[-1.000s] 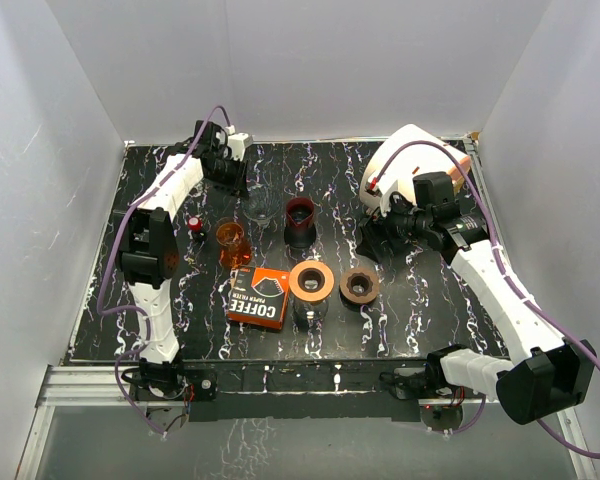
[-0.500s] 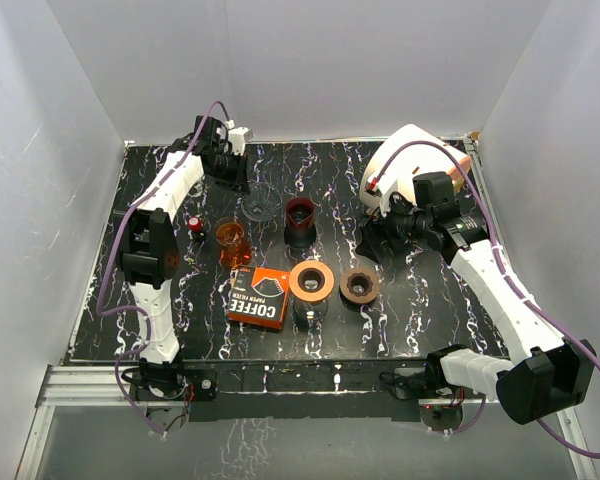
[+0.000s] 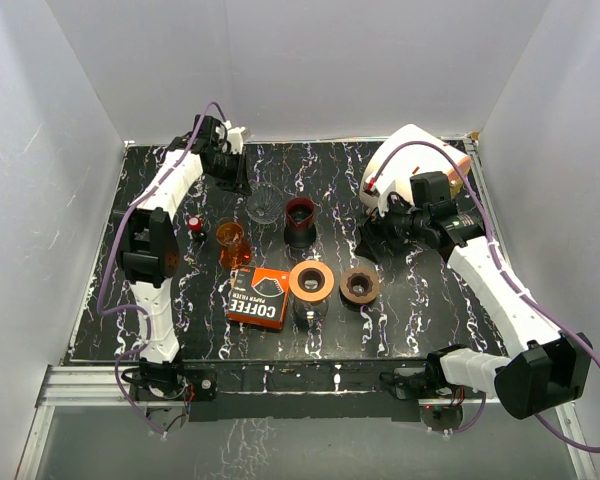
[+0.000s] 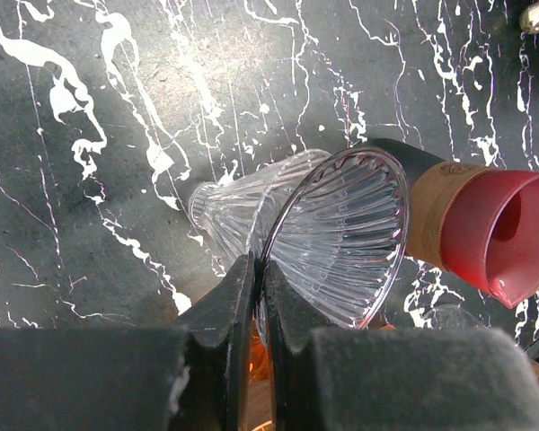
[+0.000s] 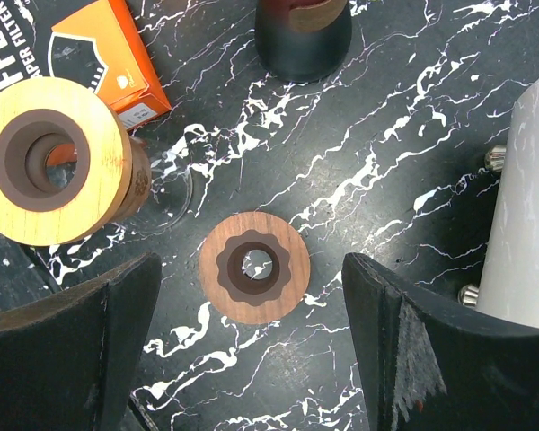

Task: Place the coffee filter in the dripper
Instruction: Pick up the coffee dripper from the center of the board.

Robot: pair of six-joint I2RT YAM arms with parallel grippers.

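Note:
The dripper (image 4: 341,233), a clear ribbed glass cone, stands upright on the black marbled table (image 3: 420,300). My left gripper (image 4: 259,265) is shut on its rim, one finger inside the cone and one outside. In the top view the dripper (image 3: 263,203) sits at the back centre-left, just right of that gripper (image 3: 238,182). No loose coffee filter shows, only the orange paper-filter box (image 3: 259,297) near the front. My right gripper (image 3: 373,243) hangs open and empty, its fingers (image 5: 99,332) standing either side of a brown wooden ring (image 5: 254,267) far below.
A black mug with a red inside (image 3: 300,220) stands right of the dripper, an amber glass (image 3: 231,240) and a small red-topped item (image 3: 195,224) to its front left. A wooden collar on a glass carafe (image 3: 311,283) and a white kettle (image 3: 405,165) are also there.
The left jaws have closed on the dripper's rim, and the left wrist has risen slightly. The right arm has barely moved.

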